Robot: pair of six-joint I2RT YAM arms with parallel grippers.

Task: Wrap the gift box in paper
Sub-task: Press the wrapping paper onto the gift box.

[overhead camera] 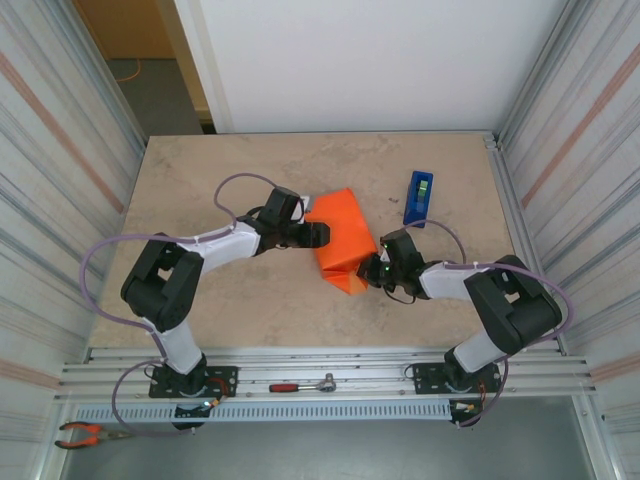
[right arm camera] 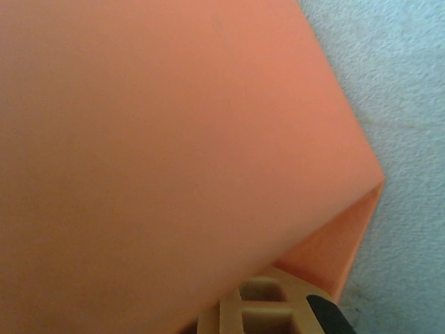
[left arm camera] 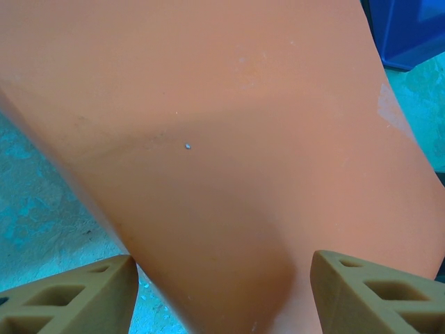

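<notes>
The orange paper (overhead camera: 342, 235) lies folded into a raised, tent-like bundle at the table's middle. The gift box is hidden under it. My left gripper (overhead camera: 318, 234) is at the bundle's left side, open. In the left wrist view its tan fingers (left arm camera: 76, 299) stand wide on either side of a rounded corner of the paper (left arm camera: 229, 139), with a gap at the left finger. My right gripper (overhead camera: 372, 268) is at the bundle's near right corner, shut on the paper's edge. In the right wrist view the paper (right arm camera: 153, 139) covers all but one tan finger (right arm camera: 278, 309) beneath it.
A blue tape dispenser (overhead camera: 419, 197) stands right of the bundle, its corner also at the top right of the left wrist view (left arm camera: 410, 31). Corrugated walls close in both sides. A ratchet (overhead camera: 305, 384) and pliers (overhead camera: 85, 433) lie on the rails by the arm bases.
</notes>
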